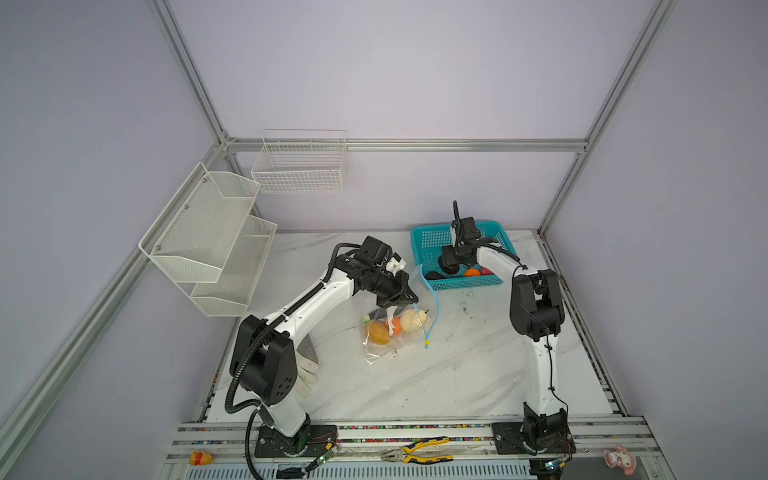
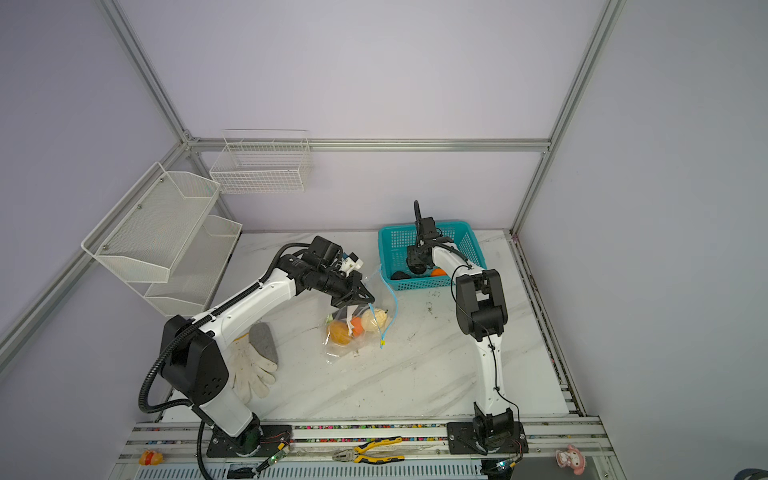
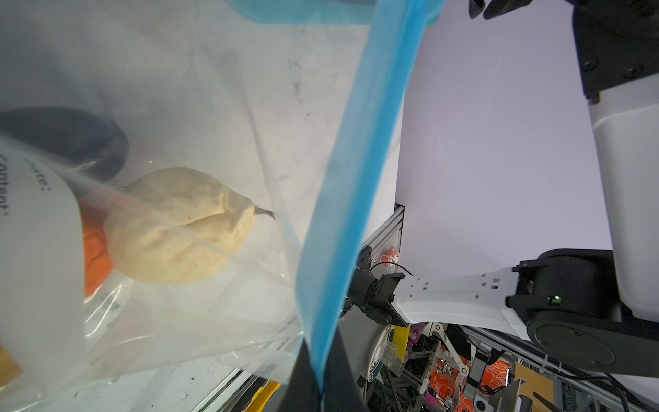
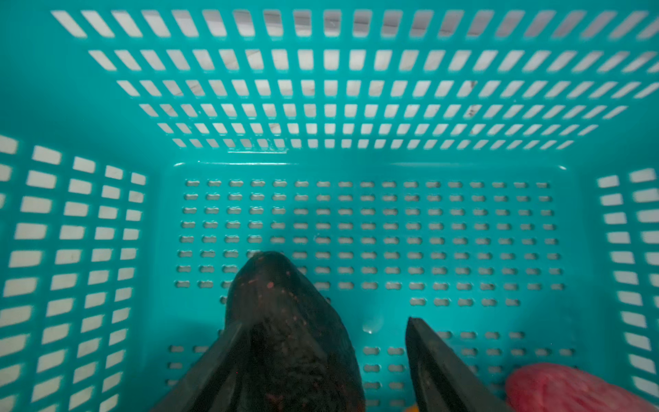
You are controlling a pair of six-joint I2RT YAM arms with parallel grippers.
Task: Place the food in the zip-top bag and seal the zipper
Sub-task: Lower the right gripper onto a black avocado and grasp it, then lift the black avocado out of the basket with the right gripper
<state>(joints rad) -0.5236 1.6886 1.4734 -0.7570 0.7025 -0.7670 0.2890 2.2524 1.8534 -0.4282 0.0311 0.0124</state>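
The clear zip-top bag (image 1: 386, 332) (image 2: 349, 332) lies mid-table, its mouth lifted. Through its plastic I see food: a cream pear (image 3: 178, 228), an orange piece (image 3: 94, 257) and a dark eggplant (image 3: 71, 139). My left gripper (image 1: 405, 297) (image 3: 318, 356) is shut on the light-blue zipper (image 3: 356, 178), whose yellow-green slider (image 1: 426, 344) hangs at the low end. My right gripper (image 1: 451, 264) (image 4: 322, 323) is down in the teal basket (image 4: 356, 89), open. A dark food piece (image 4: 285, 321) sits between its jaws against one finger, with a gap to the other. Pink food (image 4: 556, 388) lies beside it.
The basket (image 1: 419, 245) also holds an orange piece (image 1: 471, 273) and another dark piece (image 1: 434, 275). White gloves (image 2: 249, 370) lie by the left arm's base. Wire shelves (image 1: 208, 232) hang at the left wall. Pliers (image 1: 415, 453), a small yellow toy (image 1: 199, 457) and a pink doll (image 1: 619, 459) sit on the front rail.
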